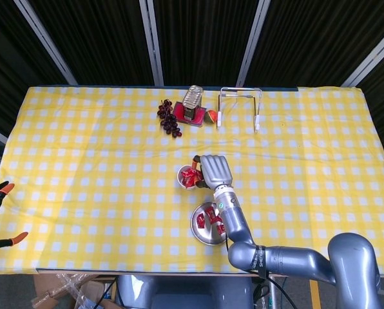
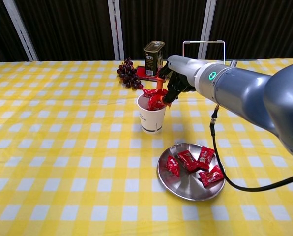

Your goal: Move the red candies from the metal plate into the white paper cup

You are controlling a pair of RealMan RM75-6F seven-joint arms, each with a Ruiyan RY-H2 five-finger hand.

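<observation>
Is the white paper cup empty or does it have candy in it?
Not empty: the paper cup stands upright with red candies showing above its rim.

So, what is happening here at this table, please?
The robot's right hand is over the white paper cup, holding a red candy at the cup's mouth; several red candies already sit in the cup. Four more candies lie on the metal plate in front of the cup. The left hand is open above the table's left edge. At the far side of the table stand a tin can, dark grapes and a wire rack, all untouched.
</observation>
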